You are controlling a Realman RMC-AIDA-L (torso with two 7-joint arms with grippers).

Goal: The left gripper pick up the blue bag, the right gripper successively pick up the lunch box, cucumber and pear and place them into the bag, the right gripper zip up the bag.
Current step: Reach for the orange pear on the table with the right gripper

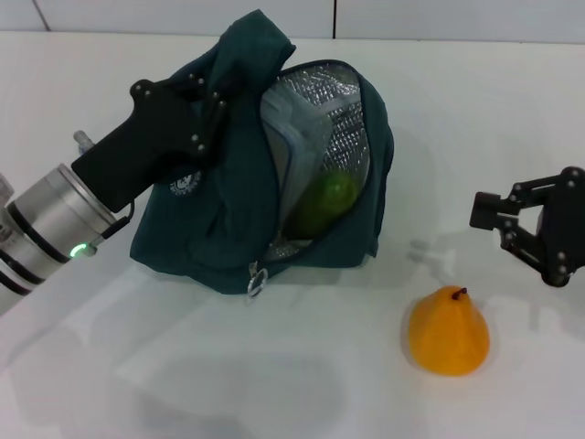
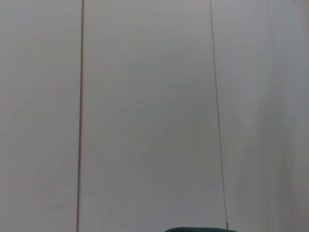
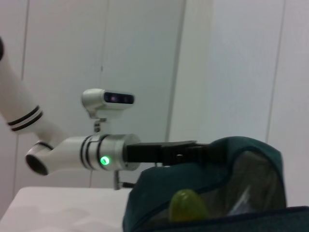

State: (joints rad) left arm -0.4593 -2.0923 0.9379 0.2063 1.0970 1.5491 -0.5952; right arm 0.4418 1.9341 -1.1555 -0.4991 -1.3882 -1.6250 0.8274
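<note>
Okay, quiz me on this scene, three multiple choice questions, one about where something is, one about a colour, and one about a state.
1. Where is the pear?
A. inside the blue bag
B. on the table in front of the right hand
C. in the left hand

2. What colour is the small light on the left arm?
A. green
B. red
C. blue

3. What state is the blue bag in?
A. zipped shut
C. folded flat
B. open, foil lining showing

Answers:
1 B, the pear sits on the white table, apart from the bag, below the right hand.
2 A, the light glows green.
3 B, the mouth gapes, showing the cucumber inside, while the left hand holds the bag's top.
</note>
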